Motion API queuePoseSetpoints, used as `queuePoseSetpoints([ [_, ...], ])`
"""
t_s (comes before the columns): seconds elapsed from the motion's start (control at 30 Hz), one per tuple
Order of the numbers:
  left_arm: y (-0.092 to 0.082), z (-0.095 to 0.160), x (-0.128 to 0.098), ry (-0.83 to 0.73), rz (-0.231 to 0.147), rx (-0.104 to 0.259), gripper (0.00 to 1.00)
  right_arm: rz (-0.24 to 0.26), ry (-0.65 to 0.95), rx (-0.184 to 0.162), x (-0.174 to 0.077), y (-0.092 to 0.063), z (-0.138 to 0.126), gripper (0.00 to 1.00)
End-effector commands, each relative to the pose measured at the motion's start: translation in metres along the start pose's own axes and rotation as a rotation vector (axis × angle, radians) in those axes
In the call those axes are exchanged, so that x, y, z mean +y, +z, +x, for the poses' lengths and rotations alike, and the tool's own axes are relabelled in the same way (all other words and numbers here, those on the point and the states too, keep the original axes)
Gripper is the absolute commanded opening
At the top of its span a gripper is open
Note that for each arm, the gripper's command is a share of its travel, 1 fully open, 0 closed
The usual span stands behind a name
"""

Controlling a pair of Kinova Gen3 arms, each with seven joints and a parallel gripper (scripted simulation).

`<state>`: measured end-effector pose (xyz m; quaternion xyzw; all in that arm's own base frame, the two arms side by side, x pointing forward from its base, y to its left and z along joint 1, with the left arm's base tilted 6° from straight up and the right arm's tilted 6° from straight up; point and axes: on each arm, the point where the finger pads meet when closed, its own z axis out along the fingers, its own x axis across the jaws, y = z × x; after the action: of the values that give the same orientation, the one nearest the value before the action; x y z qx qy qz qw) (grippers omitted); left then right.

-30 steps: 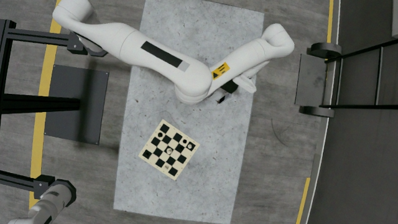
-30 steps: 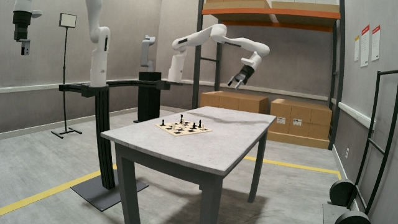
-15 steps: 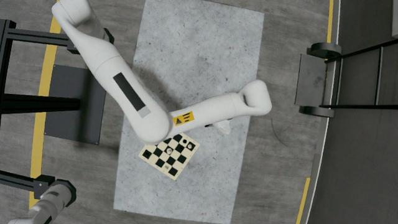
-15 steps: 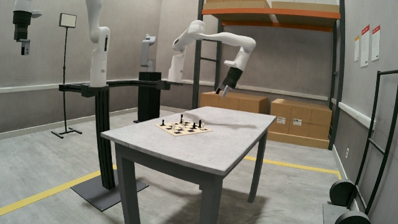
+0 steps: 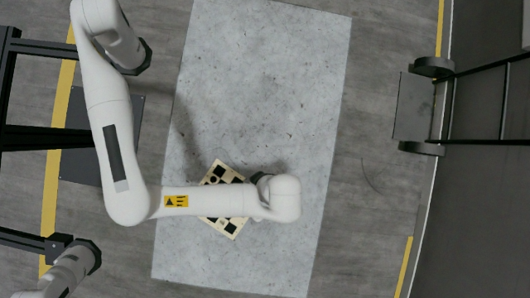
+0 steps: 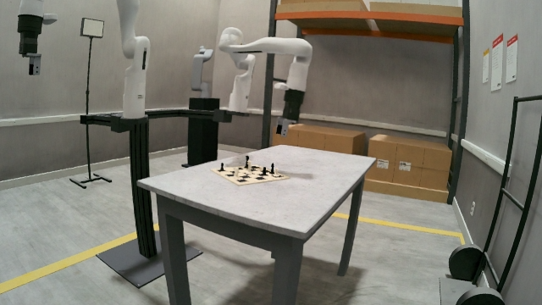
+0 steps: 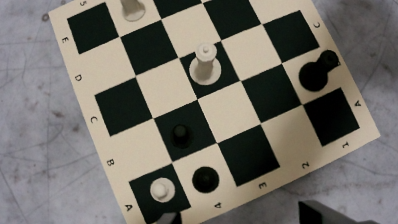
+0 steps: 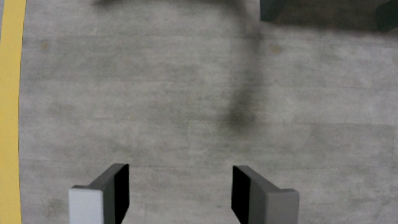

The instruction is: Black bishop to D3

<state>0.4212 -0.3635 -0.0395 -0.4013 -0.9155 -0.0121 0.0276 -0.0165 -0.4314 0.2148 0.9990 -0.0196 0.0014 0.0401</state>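
Your left fingers [image 6: 283,127] are released above the chessboard, right fingers [image 6: 35,64] also apart. The black bishop [image 6: 272,169] [image 7: 205,179], apparently on A4, needs approaching; align, then descend without brushing its close neighbours.

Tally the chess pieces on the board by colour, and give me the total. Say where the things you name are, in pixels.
Black pieces [image 5: 214,179] [image 6: 222,168] [image 7: 313,76]: 4
White pieces [image 5: 223,222] [image 6: 236,172] [image 7: 205,73]: 3
Total: 7
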Motion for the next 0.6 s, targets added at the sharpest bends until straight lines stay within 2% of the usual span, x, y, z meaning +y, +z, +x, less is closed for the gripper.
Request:
queuePoseSetpoints([
  [0.0,0.0020,-0.0081,-0.0200,0.060,-0.075,-0.031,1.00,-0.002,0.000,0.000,0.0005,-0.0009,-0.0001,1.00],
  [0.2,0.0018,-0.0109,-0.0293,0.089,-0.103,-0.044,1.00,-0.002,0.000,0.000,0.0005,-0.0009,-0.0001,1.00],
  [0.57,0.0017,-0.0111,-0.0299,0.090,-0.105,-0.044,1.00,-0.002,0.000,0.000,0.0005,-0.0009,-0.0001,1.00],
])
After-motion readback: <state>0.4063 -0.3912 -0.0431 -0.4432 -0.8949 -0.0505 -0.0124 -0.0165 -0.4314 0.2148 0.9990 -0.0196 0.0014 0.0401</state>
